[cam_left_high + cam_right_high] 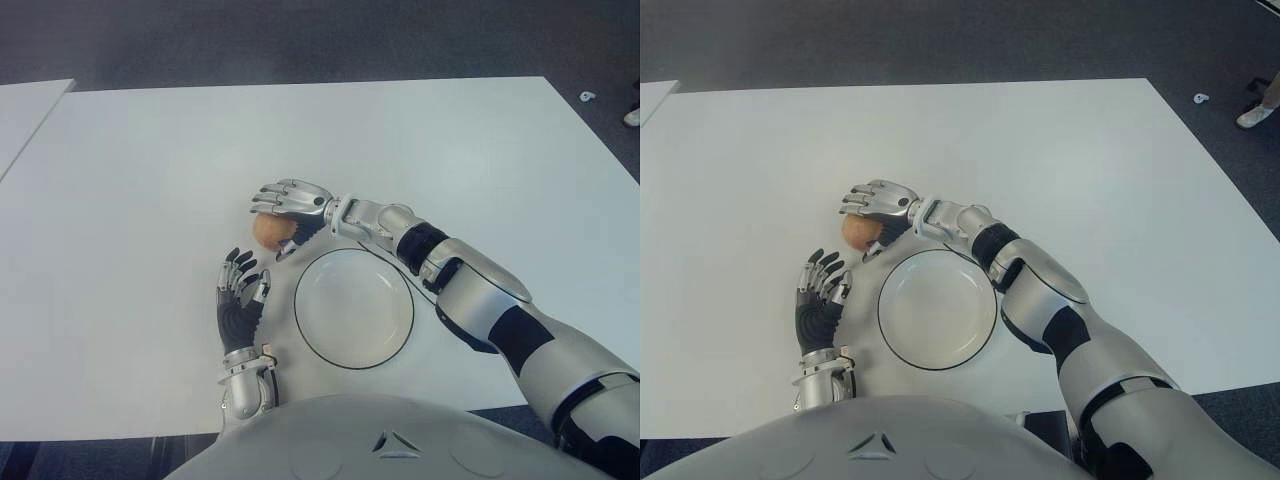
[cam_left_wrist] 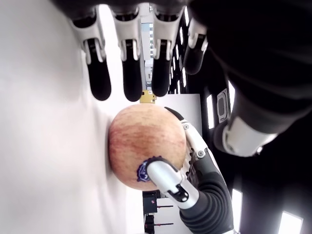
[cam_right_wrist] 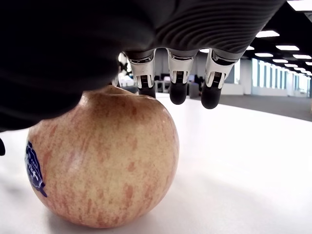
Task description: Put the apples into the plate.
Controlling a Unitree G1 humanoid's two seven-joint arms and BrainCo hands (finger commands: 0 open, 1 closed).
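Here the right hand (image 1: 292, 203) arches spread fingers (image 3: 178, 80) over the apple (image 1: 272, 232), gripping nothing.

Count: one reddish-yellow apple with a blue sticker (image 1: 268, 231), one round white plate with a dark rim (image 1: 306, 330), one white rectangular table (image 1: 150, 160), two robot hands: left (image 1: 240, 290), right (image 1: 293, 205).

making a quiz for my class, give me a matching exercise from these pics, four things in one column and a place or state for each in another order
Things:
1. apple
2. plate
3. left hand
4. right hand

Places or states:
A. holds nothing, just right of the left hand
B. on the table, under curved fingers
C. fingers spread, close to the robot's body
D. arched over the fruit

Pairs: 1-B, 2-A, 3-C, 4-D
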